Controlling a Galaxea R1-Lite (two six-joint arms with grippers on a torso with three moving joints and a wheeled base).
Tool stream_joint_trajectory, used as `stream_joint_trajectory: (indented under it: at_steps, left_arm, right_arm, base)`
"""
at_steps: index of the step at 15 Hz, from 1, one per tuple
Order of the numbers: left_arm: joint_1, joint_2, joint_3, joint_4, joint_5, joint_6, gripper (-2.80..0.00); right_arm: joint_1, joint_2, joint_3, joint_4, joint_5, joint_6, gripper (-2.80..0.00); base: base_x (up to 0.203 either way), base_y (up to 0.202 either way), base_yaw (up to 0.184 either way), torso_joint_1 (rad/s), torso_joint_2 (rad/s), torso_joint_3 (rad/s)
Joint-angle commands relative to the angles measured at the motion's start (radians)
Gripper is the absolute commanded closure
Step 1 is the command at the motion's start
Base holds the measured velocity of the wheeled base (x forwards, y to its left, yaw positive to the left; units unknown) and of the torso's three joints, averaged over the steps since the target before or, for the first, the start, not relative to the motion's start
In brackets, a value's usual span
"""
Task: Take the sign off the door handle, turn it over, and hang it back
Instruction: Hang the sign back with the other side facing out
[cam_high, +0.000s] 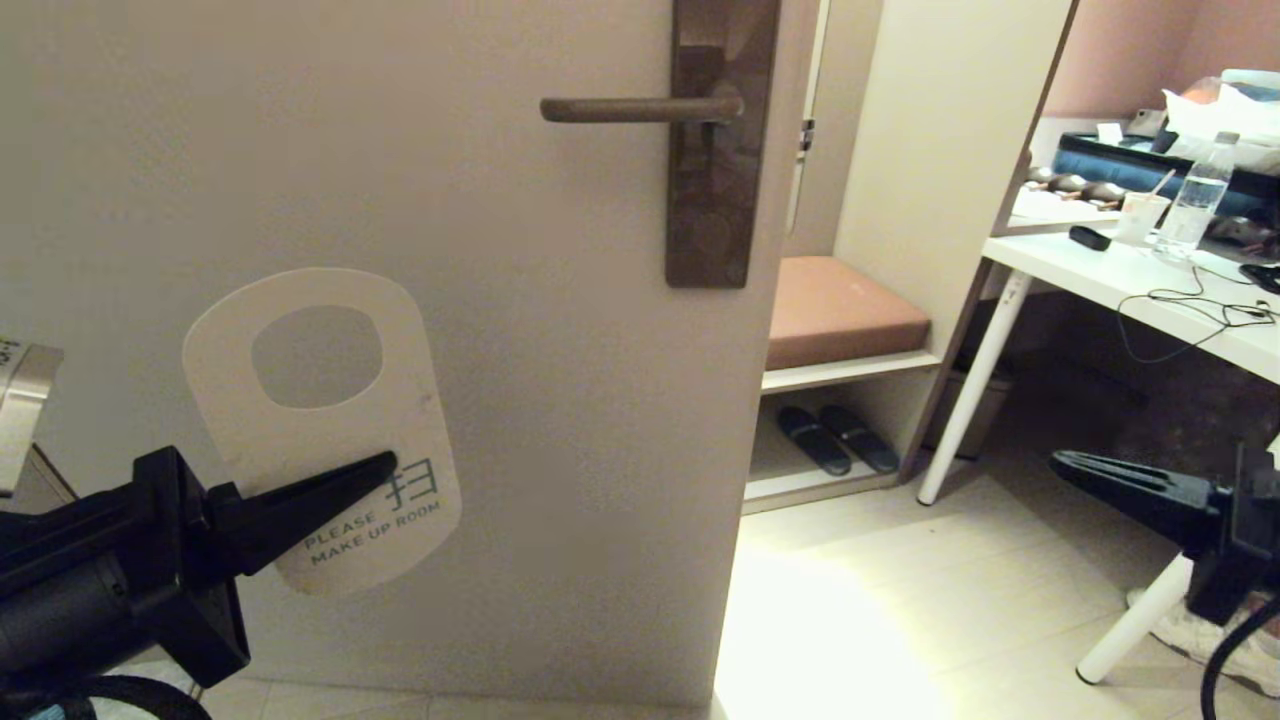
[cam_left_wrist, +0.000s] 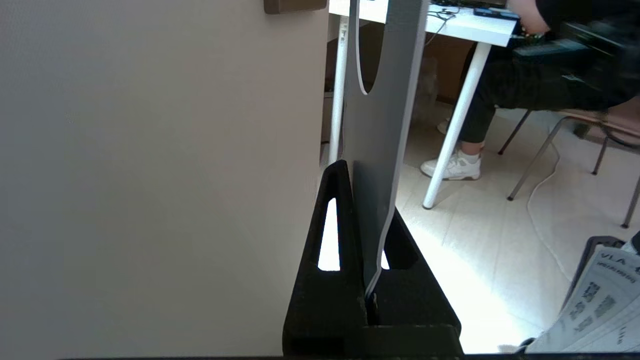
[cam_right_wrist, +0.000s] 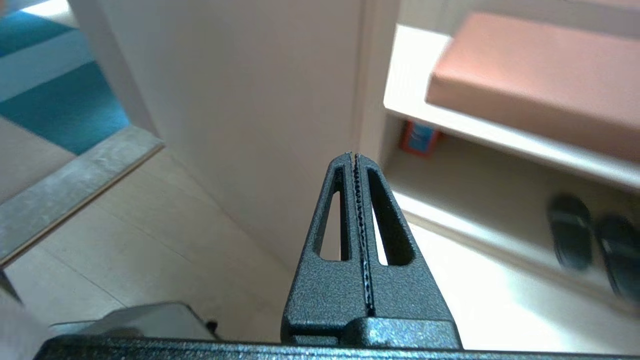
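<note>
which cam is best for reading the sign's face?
Head view: the sign faces the camera, pale side with "PLEASE MAKE UP ROOM" legible, left gripper clamping it. Left wrist view shows it edge-on. Right wrist view misses it.
</note>
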Motion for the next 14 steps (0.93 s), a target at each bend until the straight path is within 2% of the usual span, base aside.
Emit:
stream_joint_trajectory:
  at_steps: [1,3,7,8,10,14]
  left_arm:
    - [0.001,-0.007,0.001,-0.005,-0.003,0.009,0.0]
    - [0.001,-0.017,0.001,-0.004,-0.003,0.013,0.0]
    - [-0.004,-0.03,-0.001,-0.004,-0.004,0.015,0.0]
    - [-0.004,-0.03,-0.001,-0.004,-0.004,0.015,0.0]
    - [-0.004,-0.035,-0.002,-0.004,-0.004,0.015,0.0]
    - [-0.004,-0.036,-0.004,-0.004,-0.004,0.028,0.0]
  right_arm:
    - [-0.05,-0.151,0.122,-0.004,0.004,0.0,0.0]
    - [-0.092,-0.216,0.193,-0.002,-0.025,0.0,0.0]
    - [-0.102,-0.278,0.28,0.008,-0.287,-0.001,0.0]
    - [-0.102,-0.309,0.291,0.041,-0.331,-0.001,0.0]
    - [-0.101,-0.409,0.292,0.178,-0.386,-0.002,0.0]
    - [-0.101,-0.701,0.284,0.513,-0.409,-0.009,0.0]
  base:
    - [0.0,0.0,0.0,0.0,0.0,0.0]
    - [0.0,0.0,0.0,0.0,0.0,0.0]
    - [0.0,0.0,0.0,0.0,0.0,0.0]
    - [0.0,0.0,0.0,0.0,0.0,0.0]
    - [0.0,0.0,0.0,0.0,0.0,0.0]
    - [0.0,0.0,0.0,0.0,0.0,0.0]
